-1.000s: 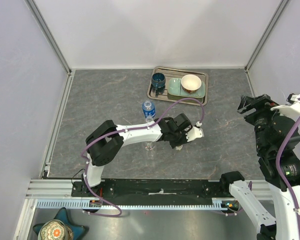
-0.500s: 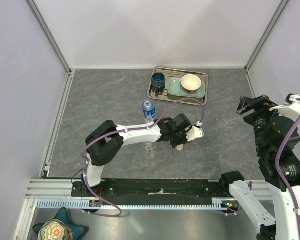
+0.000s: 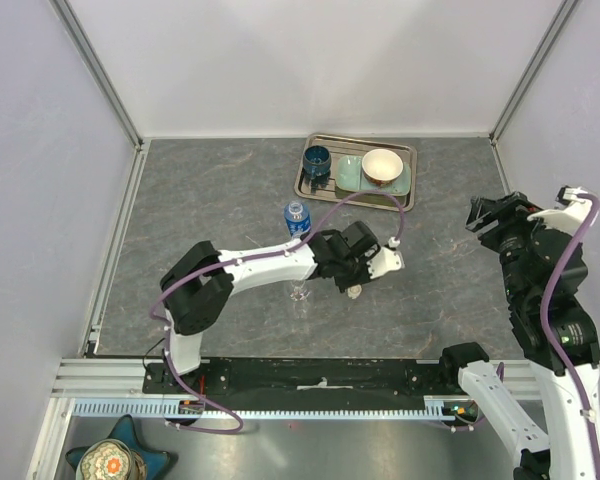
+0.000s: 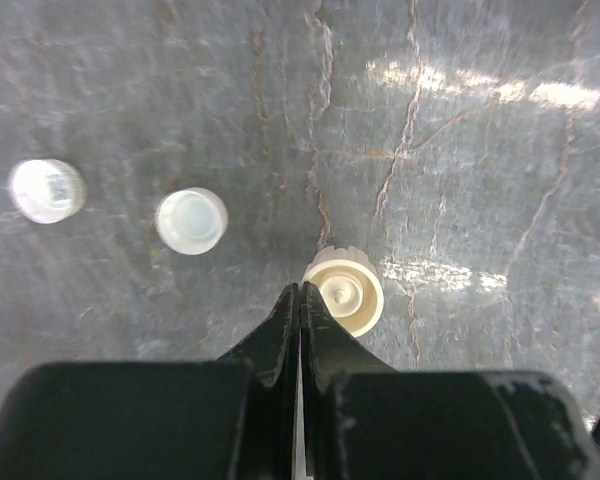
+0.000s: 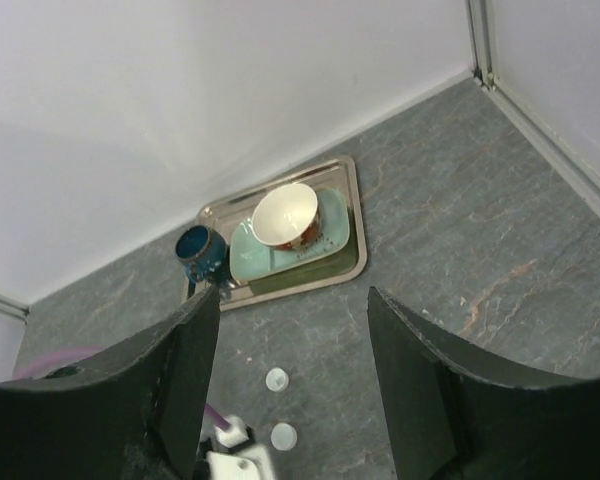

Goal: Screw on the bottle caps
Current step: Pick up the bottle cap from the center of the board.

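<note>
A cream cap [image 4: 343, 290] is held at the left fingertips, low in the middle of the left wrist view. The left gripper [image 4: 300, 292] has its fingers pressed together with the cap's thin rim pinched between the tips. Two more caps [image 4: 191, 220] lie at the upper left.

I think this is the picking-up step. Next the cap must go onto a bottle.

Only the top view shows the bottles [image 3: 297, 218], just left of the middle. The right gripper [image 5: 292, 310] is spread and holds nothing.

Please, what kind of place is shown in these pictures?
Most likely a robot test cell in a laboratory: plain white walls held in a metal frame, two robot arms bolted to a rail, and a tray of dishes set out as practice objects.
</note>
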`<state>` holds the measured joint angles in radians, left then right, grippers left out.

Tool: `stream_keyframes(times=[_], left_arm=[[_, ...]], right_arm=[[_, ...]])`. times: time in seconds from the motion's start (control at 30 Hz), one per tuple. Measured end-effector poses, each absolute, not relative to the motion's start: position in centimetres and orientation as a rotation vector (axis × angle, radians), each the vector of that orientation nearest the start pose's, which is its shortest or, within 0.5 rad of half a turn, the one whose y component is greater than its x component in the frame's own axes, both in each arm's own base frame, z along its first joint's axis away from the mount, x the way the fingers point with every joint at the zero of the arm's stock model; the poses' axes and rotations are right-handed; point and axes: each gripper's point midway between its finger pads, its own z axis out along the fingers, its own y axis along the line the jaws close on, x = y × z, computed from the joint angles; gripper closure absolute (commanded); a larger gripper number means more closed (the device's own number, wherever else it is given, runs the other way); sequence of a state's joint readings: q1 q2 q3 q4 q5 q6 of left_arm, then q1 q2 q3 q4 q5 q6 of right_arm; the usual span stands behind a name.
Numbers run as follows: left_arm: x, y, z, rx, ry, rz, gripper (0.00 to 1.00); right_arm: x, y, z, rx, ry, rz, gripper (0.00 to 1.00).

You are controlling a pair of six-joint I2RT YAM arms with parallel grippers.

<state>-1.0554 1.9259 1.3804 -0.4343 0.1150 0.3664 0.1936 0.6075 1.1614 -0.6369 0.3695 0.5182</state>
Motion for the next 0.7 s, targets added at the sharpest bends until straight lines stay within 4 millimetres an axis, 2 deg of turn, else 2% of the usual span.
stream_keyframes(times=[0.03,0.1,0.13,0.23,0.33,0.37,0.5,0.6,0.7], left_arm=[[22.3,-40.2,6.3,1.717,1.934,-0.413,0.98],[23.0,-40.4,9.0,1.668,1.926,-0.453,0.98],[23.4,-40.6,10.4,1.641,1.92,-0.477,0.98],[25.4,-40.9,16.5,1.503,1.886,-0.586,0.98],[27.7,-40.1,24.2,1.33,1.833,-0.738,0.98],[28.7,-39.4,27.5,1.256,1.804,-0.797,0.98],[30.6,-35.6,37.2,1.038,1.703,-0.977,0.98],[29.4,-33.2,41.7,0.945,1.648,-1.084,0.98],[26.1,-32.2,45.0,0.925,1.589,-1.232,0.98]], right_arm=[[22.7,0.1,38.3,0.535,1.575,0.239,0.32],[23.0,0.5,37.4,0.521,1.602,0.246,0.3],[23.1,0.7,37.1,0.51,1.612,0.254,0.25],[23.5,1.7,36.3,0.462,1.638,0.287,0.14],[23.7,3.6,36.5,0.366,1.636,0.371,0.1],[23.7,4.6,36.7,0.313,1.63,0.419,0.06],[23.9,8.8,36.9,0.088,1.541,0.61,0.02],[23.4,11.7,36.8,-0.08,1.462,0.732,0.02],[23.0,14.2,39.2,-0.231,1.334,0.849,0.02]])
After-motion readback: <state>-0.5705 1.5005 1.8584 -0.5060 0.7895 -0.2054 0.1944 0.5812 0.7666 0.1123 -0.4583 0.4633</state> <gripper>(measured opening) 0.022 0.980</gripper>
